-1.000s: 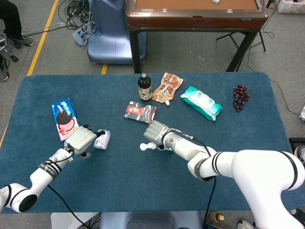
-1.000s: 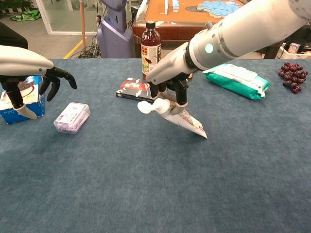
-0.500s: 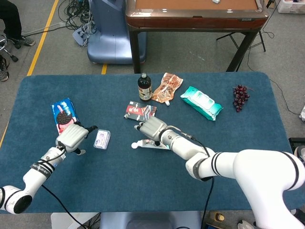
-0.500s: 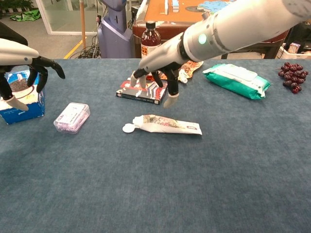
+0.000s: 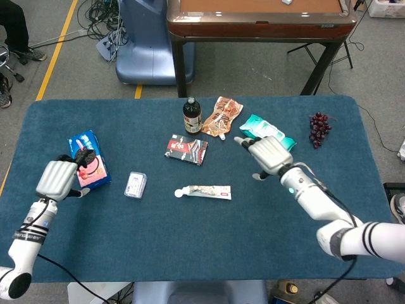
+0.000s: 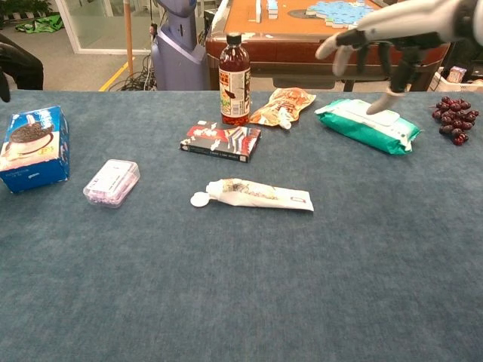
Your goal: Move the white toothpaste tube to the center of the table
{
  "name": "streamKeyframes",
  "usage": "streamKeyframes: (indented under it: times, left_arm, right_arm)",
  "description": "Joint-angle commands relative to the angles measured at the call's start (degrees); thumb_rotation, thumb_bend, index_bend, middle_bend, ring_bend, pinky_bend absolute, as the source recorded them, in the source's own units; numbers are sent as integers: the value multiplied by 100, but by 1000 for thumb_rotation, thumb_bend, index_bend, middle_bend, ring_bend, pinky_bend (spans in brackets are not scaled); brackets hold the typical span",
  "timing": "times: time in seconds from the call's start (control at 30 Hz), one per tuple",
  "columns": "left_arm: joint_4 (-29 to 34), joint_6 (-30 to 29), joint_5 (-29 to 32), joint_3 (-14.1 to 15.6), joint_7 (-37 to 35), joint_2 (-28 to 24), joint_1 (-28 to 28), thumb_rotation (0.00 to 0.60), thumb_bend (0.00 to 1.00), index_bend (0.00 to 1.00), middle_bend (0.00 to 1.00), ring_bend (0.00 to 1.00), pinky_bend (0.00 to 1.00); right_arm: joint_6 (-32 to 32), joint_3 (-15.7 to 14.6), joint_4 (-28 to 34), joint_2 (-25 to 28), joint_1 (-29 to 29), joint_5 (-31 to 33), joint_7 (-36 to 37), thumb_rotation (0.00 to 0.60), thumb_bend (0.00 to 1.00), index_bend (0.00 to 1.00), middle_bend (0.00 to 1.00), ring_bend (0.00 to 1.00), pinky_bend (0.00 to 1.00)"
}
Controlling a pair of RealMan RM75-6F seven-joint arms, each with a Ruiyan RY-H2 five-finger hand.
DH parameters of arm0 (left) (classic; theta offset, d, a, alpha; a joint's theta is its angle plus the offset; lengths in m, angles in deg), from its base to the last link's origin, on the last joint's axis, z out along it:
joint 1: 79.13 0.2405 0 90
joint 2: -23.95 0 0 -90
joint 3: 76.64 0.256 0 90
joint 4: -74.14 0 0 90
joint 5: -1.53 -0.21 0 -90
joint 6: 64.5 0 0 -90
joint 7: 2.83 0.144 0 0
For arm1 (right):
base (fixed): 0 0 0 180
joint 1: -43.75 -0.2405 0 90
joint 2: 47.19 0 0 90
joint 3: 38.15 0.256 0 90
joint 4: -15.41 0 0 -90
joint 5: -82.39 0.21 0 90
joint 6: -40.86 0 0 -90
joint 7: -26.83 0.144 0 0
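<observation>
White toothpaste tube [image 5: 204, 191] flat on table, well apart from right robot hand [image 5: 268, 154].

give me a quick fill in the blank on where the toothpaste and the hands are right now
1. The white toothpaste tube lies flat with its cap pointing toward the ____ pill box.
2. The right hand, holding nothing, hovers above the teal ____ pack.
3. The left hand hovers beside the blue ____ box.

Missing words: clear; wipes; cookie

Left hand [image 6: 9, 66] cut off by chest view's left edge; labels on bottle [image 6: 235, 78] too small to read.
</observation>
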Motion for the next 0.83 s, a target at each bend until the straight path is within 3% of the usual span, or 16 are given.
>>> streamKeyframes:
  times: [0.03,0.27,0.53,0.83]
  left_arm:
    - [-235,-491,-27,-13,-247,167,483,600,111,123,379,418,237]
    - [-198,-1214,-211,42,-536,284,1133,600,111,139,377,416,237]
    - [50,-1733,-601,177,-360,295,1611,600,111,152,377,416,236]
    - [314,-2061,-1019,286,-3,369,1939,600,111,153,370,415,228]
  right_arm:
    - [-839,-237,248,366,989,-697,378,600,272,145,326,358,462]
    - [-2221,-384,220,458,2450,-1245,347,600,278,231,352,362,465]
    - [-3561,-363,-41,120,3940,-1880,219,600,278,280,357,362,468]
    - [-4216,-187,-118,-112,5034,-2269,329,600,278,306,365,363,468]
